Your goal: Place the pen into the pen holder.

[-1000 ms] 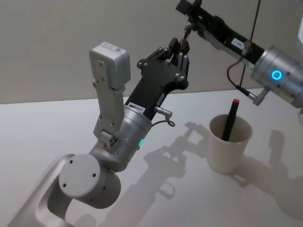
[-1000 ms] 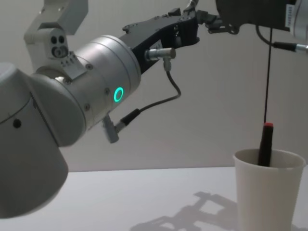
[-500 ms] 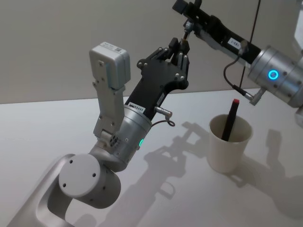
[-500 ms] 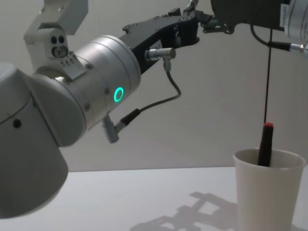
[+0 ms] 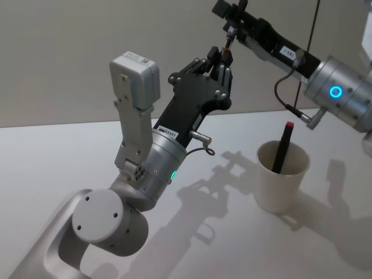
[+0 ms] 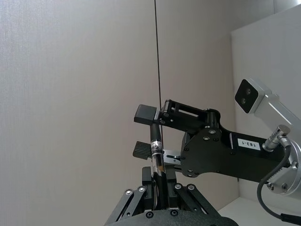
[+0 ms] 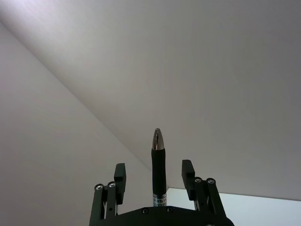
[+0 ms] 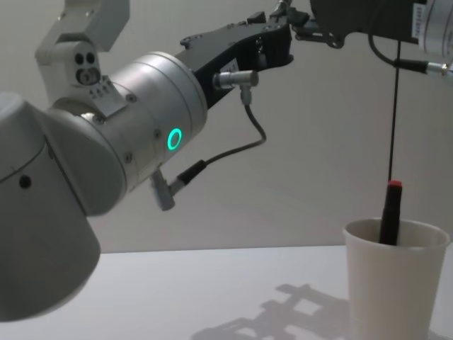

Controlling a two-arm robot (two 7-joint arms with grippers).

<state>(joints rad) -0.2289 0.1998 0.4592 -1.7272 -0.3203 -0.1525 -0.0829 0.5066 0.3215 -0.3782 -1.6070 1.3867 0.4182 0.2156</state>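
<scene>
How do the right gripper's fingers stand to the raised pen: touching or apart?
Apart. The right wrist view shows gaps between the pen and both fingers.

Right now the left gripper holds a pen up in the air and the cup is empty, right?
No, the cup isn't empty: the head view shows a red-tipped pen standing in it. The left gripper does hold a second pen up in the air.

A small white sticker [image 6: 249, 143] on the black metal body of the right gripper [image 6: 146, 132] reads "183-1". Other labels are too small to read.
</scene>
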